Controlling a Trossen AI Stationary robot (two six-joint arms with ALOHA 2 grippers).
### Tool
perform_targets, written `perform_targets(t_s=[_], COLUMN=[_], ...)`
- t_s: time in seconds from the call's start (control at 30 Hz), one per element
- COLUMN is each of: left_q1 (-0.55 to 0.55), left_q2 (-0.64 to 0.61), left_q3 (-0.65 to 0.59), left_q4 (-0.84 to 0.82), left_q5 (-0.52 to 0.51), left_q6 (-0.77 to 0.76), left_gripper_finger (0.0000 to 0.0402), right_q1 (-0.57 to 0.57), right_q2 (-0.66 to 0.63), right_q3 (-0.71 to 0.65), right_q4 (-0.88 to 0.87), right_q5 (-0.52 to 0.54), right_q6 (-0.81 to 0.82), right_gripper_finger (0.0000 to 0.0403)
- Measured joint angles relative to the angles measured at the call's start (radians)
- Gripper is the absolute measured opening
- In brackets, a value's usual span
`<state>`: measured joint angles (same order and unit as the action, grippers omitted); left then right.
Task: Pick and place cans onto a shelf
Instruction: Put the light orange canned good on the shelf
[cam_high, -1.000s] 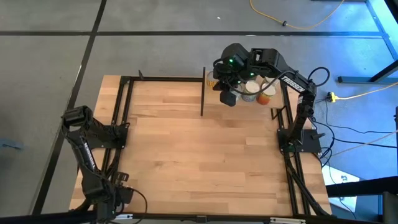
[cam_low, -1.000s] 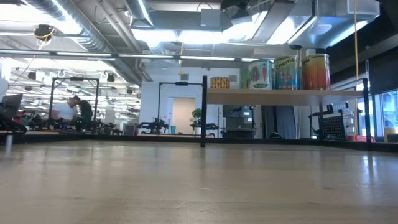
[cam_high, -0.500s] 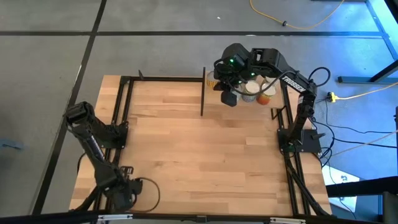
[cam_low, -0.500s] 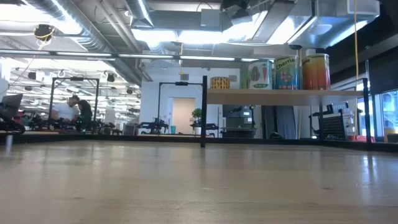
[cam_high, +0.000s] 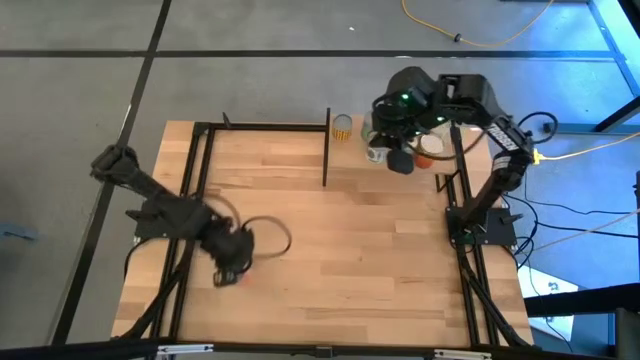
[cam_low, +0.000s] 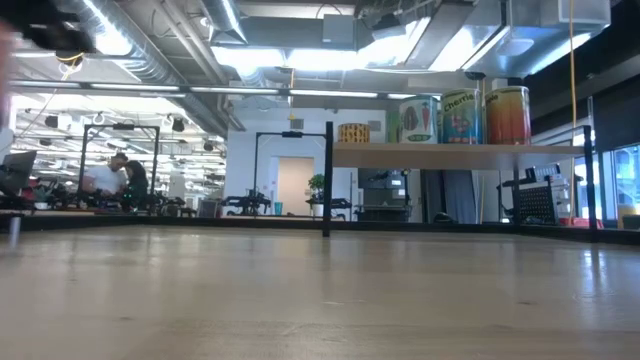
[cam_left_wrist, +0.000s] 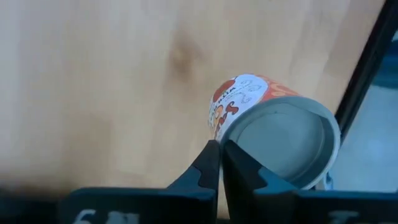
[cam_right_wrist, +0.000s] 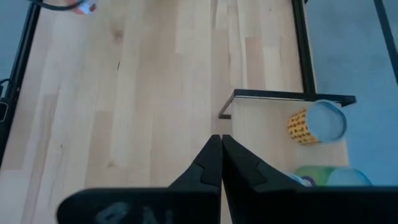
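Note:
An orange-and-white can (cam_left_wrist: 273, 134) hangs tilted from my left gripper above the tabletop, its pale end toward the left wrist camera. My left gripper (cam_left_wrist: 221, 152) is shut, pointing steeply down beside that end, left of the table's middle (cam_high: 232, 268). The shelf (cam_low: 460, 152) at the far right bears a short yellow can (cam_low: 353, 133) and at least four taller cans (cam_low: 460, 116), all upright on their bases. My right gripper (cam_right_wrist: 221, 146) is shut with nothing in it, high above the shelf's near edge (cam_high: 400, 160). The yellow can (cam_right_wrist: 314, 124) and a green can (cam_right_wrist: 323, 177) show beyond it. My left gripper has its shut fingertips (cam_left_wrist: 233, 155) right at the rim of the can's pale end (cam_left_wrist: 249, 127), coming from above. They hold the can by the rim. The can is off the table.
A black metal frame runs around the tabletop (cam_high: 330, 250), with an upright post (cam_high: 326, 150) at the shelf's left end. A cable loop (cam_high: 270, 235) trails from the left arm. The low view shows a workshop with a person (cam_low: 105, 178) far behind.
My left arm has swung fast from the table's near left corner toward the middle, rising and rolling its wrist. My right gripper has drifted toward the table's right edge and a little up, uncovering the yellow can. The cans on the shelf have kept still.

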<state>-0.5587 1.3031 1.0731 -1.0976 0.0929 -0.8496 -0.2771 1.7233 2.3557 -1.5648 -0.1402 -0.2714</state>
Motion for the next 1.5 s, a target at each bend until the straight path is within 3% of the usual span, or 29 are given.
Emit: perform_targets(t_s=[0.3,0.6,0.87,1.1,1.3,1.5], left_q1=[0.358,0.576,0.606,0.594,0.589,0.574], left_q2=[0.095,0.417,0.671,0.805,0.847,0.848], left_q3=[0.193,0.483,0.681,0.748,0.757,0.757], left_q4=[-0.053,-0.049,-0.043,-0.039,-0.044,-0.038], left_q5=[-0.003,-0.027,-0.022,-0.02,-0.021,-0.023], left_q6=[0.36,0.646,0.817,0.909,0.905,0.886], left_gripper_finger=[0.0001,0.0,0.0,0.0,0.0002,0.0032], right_q1=[0.0,0.0,0.0,0.0,0.0,0.0], right_q2=[-0.081,-0.104,-0.125,-0.128,-0.128,-0.128], right_q3=[0.001,0.001,0.001,0.001,0.001,0.001], right_q4=[-0.008,-0.007,-0.006,-0.006,-0.006,-0.006], right_q5=[0.0,0.015,0.014,0.013,0.013,0.008], right_q6=[-0.027,-0.026,-0.008,-0.002,0.004,0.005], right_gripper_finger=[0.0007,0.0007,0.0007,0.0007,0.0007,0.0007])
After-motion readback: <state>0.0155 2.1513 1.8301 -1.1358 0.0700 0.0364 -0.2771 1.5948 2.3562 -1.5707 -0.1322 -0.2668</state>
